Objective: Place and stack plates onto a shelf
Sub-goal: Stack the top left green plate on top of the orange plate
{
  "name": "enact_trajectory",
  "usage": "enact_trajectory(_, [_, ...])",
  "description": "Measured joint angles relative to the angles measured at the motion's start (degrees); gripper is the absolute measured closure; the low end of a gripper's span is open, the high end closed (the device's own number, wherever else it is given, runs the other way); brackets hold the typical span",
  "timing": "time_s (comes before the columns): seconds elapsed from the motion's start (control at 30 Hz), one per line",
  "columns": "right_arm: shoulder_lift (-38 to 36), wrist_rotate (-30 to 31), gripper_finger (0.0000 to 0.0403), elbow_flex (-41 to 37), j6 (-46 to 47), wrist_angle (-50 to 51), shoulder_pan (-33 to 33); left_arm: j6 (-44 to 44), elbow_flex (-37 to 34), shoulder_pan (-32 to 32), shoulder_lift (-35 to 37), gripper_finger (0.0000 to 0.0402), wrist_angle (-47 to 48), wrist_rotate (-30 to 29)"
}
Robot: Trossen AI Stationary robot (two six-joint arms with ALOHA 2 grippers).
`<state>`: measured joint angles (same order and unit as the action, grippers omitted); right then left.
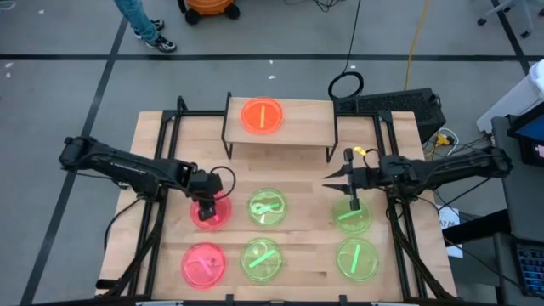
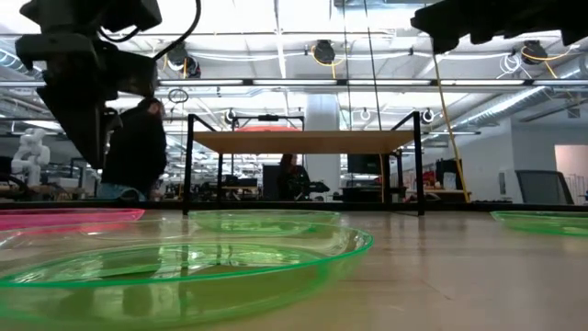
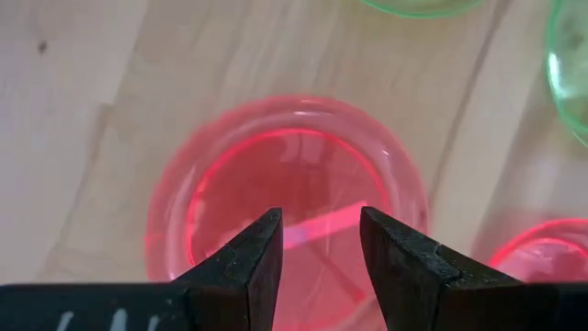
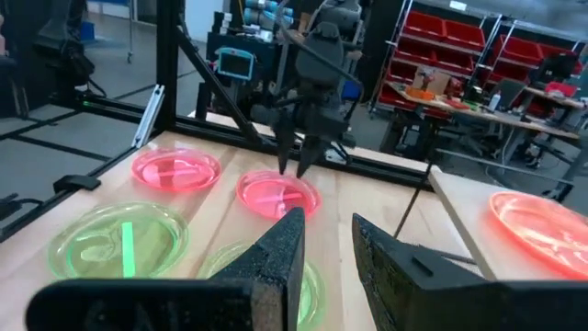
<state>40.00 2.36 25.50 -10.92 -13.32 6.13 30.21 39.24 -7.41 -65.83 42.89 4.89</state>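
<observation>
Table (image 1: 170, 136) carries the shelf (image 1: 306, 127) at its far edge, with one orange plate (image 1: 262, 116) on top. Six plates lie on the table in two rows: two pink, four green. Left pincer (image 1: 206, 208) hangs just above the far pink plate (image 1: 211, 212), fingers a narrow gap apart, holding nothing. Right pincer (image 1: 334, 180) hovers beside the far right green plate (image 1: 352, 216), fingers parted, empty.

I see glossy translucent plastic plates (image 1: 264, 208) on a matt pale wood table (image 1: 399, 274); the shelf (image 1: 310, 115) has black metal legs.
</observation>
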Motion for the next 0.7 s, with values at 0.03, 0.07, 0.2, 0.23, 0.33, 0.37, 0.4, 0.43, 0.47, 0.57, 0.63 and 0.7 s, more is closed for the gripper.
enact_trajectory(0.03, [-0.55,0.81,0.0325,0.00,0.30,0.83,0.00,0.51,0.02,-0.33,0.53,0.0247,0.70,0.06])
enact_trajectory(0.07, [-1.05,1.53,0.0325,0.00,0.56,1.62,0.00,0.89,0.02,-0.72,1.03,0.0247,1.32,0.05])
enact_trajectory(0.2, [-1.97,3.97,0.0325,-0.92,1.23,2.40,-0.04,1.64,0.02,-3.04,1.94,0.0247,2.50,0.80])
enact_trajectory(0.23, [-2.11,3.98,0.0325,-1.51,1.23,1.91,-0.04,1.67,0.02,-3.93,1.95,0.0247,2.66,1.17])
enact_trajectory(0.33, [-2.28,3.94,0.0325,-3.03,1.23,-0.61,-0.04,2.14,0.02,-7.69,1.95,0.0247,3.41,1.34])
enact_trajectory(0.37, [-2.31,3.93,0.0325,-3.51,1.23,-1.54,-0.04,2.80,0.01,-9.31,1.95,0.0247,3.45,1.25])
enact_trajectory(0.4, [-2.31,3.94,0.0325,-3.96,1.21,-2.72,-0.04,3.57,0.01,-10.89,1.95,0.0247,3.40,1.06])
enact_trajectory(0.43, [-2.31,3.93,0.0325,-4.32,1.06,-3.76,-0.04,4.47,0.04,-12.59,1.95,0.0247,3.43,0.70])
enact_trajectory(0.47, [-2.31,3.93,0.0325,-4.66,0.88,-4.82,-0.04,5.26,0.20,-14.34,1.95,0.0247,3.59,0.08])
enact_trajectory(0.57, [-2.31,3.95,0.0325,-5.26,0.62,-6.79,-0.04,6.47,1.12,-19.62,1.71,0.0248,3.48,-2.83])
enact_trajectory(0.63, [-2.30,3.97,0.0325,-5.31,0.60,-6.91,-0.04,6.30,1.70,-22.84,0.72,0.0248,3.55,-4.94])
enact_trajectory(0.7, [-2.29,4.02,0.0325,-5.31,0.60,-7.00,-0.04,6.11,1.78,-25.71,-0.45,0.0248,3.64,-6.89])
